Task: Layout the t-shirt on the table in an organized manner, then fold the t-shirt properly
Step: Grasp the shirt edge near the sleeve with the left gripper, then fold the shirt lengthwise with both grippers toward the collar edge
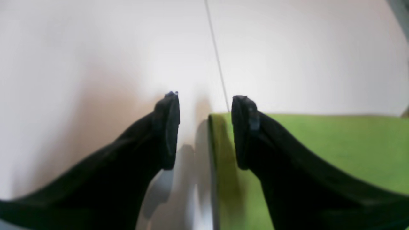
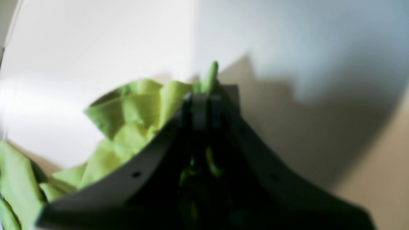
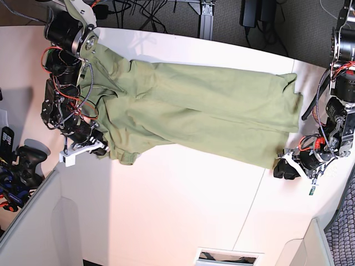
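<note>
The olive-green t-shirt [image 3: 205,105] lies spread across the far part of the white table [image 3: 183,210], lightly wrinkled. At the base view's right, my left gripper [image 3: 285,169] sits just off the shirt's corner. The left wrist view shows this gripper [image 1: 204,131] open with nothing between its fingers, over the straight edge of the t-shirt [image 1: 335,143]. At the base view's left, my right gripper [image 3: 94,147] is at a sleeve. Its jaws are shut on a fold of the t-shirt [image 2: 127,111], with a small tip of cloth poking out past the right gripper [image 2: 204,105].
A thin dark seam [image 1: 217,57] runs across the table. Cables and a metal frame [image 3: 202,16] stand beyond the far edge. A black controller [image 3: 25,158] sits at the left, a grey-white panel [image 3: 33,221] at the near left corner, and a slot [image 3: 224,256] at the near edge.
</note>
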Robot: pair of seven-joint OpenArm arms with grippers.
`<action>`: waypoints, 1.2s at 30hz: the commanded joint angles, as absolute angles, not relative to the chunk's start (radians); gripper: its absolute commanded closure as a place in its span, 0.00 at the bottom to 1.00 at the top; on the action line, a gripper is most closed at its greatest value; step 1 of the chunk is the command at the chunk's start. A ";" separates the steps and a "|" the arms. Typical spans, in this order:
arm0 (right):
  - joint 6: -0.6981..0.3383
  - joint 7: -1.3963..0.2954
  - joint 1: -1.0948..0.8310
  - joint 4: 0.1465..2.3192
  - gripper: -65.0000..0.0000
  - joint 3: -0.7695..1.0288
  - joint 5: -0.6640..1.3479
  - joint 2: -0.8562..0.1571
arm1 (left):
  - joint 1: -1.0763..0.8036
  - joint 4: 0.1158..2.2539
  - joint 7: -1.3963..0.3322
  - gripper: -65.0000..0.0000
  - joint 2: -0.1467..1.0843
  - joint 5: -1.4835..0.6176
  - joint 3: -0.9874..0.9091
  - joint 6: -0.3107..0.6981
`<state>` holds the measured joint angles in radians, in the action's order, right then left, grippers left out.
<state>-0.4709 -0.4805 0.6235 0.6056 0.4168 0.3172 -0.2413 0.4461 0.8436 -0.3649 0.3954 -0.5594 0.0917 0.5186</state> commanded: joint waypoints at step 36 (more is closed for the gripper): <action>-0.503 -0.488 0.647 0.775 1.00 0.271 0.421 -0.384 | 0.456 0.941 -0.247 1.00 0.420 -0.415 0.265 0.698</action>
